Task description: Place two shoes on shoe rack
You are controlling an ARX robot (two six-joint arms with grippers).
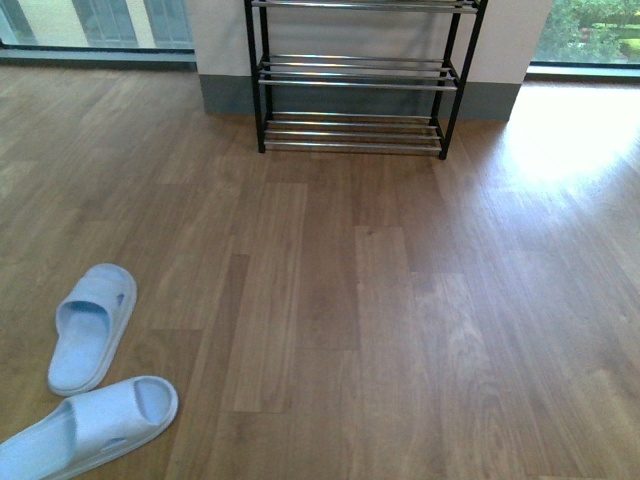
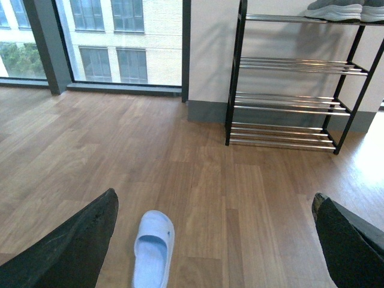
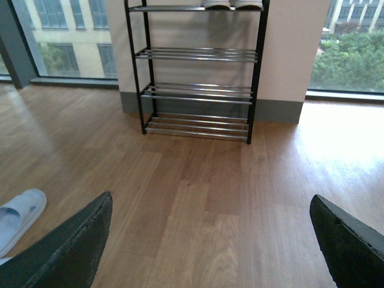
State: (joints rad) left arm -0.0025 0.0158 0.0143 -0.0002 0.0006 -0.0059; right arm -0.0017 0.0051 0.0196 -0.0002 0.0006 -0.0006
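Observation:
Two pale blue slides lie on the wood floor at the near left, one farther and one nearer. The shoe rack stands against the far wall, its lower two tiers bare. In the left wrist view a pair of grey sneakers sits on the rack's top tier. My left gripper is open above the floor, with a slide just inside its one finger. My right gripper is open over bare floor, facing the rack; a slide lies off to its side.
Wood floor stretches between the slides and the rack. Floor-to-ceiling windows flank the white wall section behind the rack. A bright sunlit patch falls on the floor at the far right.

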